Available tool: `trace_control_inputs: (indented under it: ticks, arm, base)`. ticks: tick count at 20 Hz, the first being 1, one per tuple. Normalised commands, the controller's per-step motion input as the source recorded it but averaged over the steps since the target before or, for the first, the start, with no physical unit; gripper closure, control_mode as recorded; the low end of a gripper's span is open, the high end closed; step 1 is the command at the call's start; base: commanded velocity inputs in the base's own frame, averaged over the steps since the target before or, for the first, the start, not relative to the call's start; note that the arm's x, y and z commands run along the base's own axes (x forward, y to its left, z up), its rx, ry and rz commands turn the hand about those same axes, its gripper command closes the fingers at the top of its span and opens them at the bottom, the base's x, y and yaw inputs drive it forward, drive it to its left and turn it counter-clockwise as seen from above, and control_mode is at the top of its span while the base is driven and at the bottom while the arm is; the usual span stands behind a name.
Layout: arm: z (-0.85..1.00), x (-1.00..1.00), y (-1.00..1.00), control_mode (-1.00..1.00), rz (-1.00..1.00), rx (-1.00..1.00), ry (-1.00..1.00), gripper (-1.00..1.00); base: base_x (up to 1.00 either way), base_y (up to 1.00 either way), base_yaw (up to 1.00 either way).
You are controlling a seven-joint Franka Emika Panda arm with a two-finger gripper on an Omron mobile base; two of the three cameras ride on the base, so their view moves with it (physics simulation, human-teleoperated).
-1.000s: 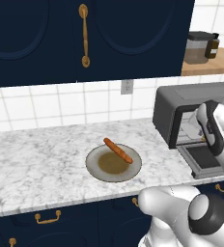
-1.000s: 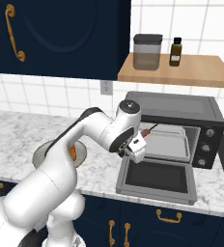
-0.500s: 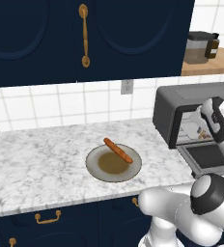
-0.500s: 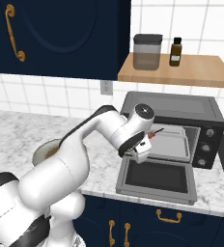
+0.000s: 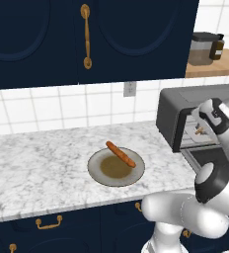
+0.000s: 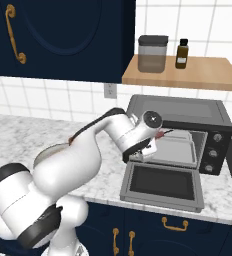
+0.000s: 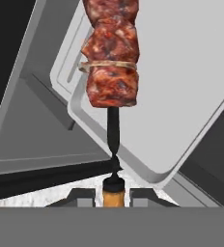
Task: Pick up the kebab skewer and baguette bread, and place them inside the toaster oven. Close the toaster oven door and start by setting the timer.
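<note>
Claw [image 7: 113,197]: clenched on skewer [image 7: 111,58], meat end over oven [image 6: 188,120] tray [image 7: 181,91] in hand view. Left base view: baguette [image 5: 120,154] on plate [image 5: 99,170], counter [image 5: 37,168]. Door [image 6: 160,185] down.

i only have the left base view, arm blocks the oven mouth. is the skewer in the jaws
Observer: yes, the hand view shows the kebab skewer clamped by its handle end, meat pointing into the toaster oven.
Operator: whats under the meat
Observer: a light grey tray inside the oven; I can't tell if the meat touches it.
Operator: door fully down
Observer: yes, the right base view shows the toaster oven door lying flat open, out over the counter edge.
Operator: baguette moved yet
Observer: no, it lies on the plate, as your view shows.
</note>
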Motion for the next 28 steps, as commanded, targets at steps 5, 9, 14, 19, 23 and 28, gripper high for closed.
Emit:
trace_control_inputs:
  ticks: [5,9,14,19,23,28]
  arm:
    - [-0.28,0.37,-0.06,-1.0,-0.07,0.04,-0.12,1.0]
    - [-0.05,0.39,-0.5,-1.0,-0.05,0.0,0.0,1.0]
    - [-0.01,0.31,-0.45,-1.0,-0.07,0.02,0.0,1.0]
    - [-0.14,0.03,-0.44,-1.0,-0.08,0.05,0.0,1.0]
    - [-0.11,-0.02,-0.34,-1.0,-0.05,0.05,0.0,1.0]
    - [-0.01,0.04,-0.07,-1.0,-0.01,0.07,0.0,1.0]
  base:
    - [0.0,0.0,0.0]
    - [0.0,0.0,0.0]
    - [0.0,0.0,0.0]
    - [0.0,0.0,0.0]
    - [0.0,0.0,0.0]
    - [0.0,0.0,0.0]
